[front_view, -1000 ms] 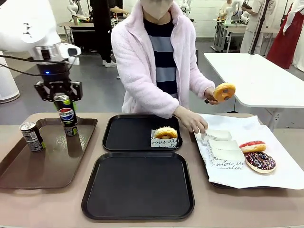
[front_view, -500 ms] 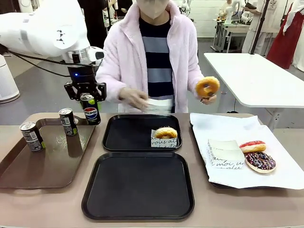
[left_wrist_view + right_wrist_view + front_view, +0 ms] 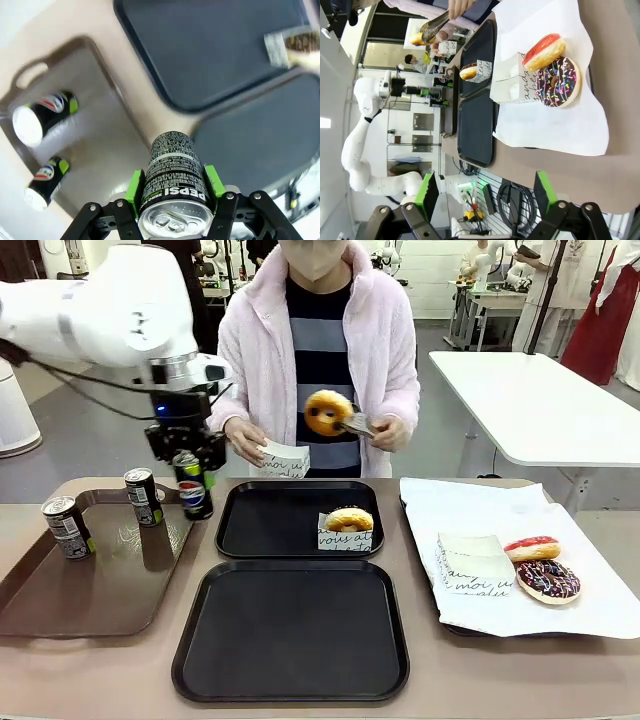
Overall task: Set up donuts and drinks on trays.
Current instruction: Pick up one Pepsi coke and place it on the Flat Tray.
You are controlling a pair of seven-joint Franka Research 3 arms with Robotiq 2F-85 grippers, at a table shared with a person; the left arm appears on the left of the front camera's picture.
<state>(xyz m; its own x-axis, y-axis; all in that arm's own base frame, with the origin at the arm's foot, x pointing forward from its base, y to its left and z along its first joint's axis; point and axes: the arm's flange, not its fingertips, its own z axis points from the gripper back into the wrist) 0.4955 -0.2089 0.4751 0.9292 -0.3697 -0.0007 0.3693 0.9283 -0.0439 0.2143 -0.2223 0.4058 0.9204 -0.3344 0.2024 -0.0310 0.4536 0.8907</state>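
My left gripper is shut on a black Pepsi can, held upright over the table strip between the brown tray and the far black tray. The left wrist view shows the can clamped between the green pads. Two more cans stand on the brown tray. A glazed donut in a paper holder sits on the far black tray; the near black tray is bare. My right gripper is open, well back from the donuts.
The person holds a glazed donut in tongs above the far tray and a paper holder in the other hand. The white-paper-lined tray at the right carries a red-iced donut, a chocolate sprinkled donut and paper holders.
My left arm carried the can rightward from above the brown tray to its right edge. The person picked up a paper holder and swung the tonged donut in front of the chest.
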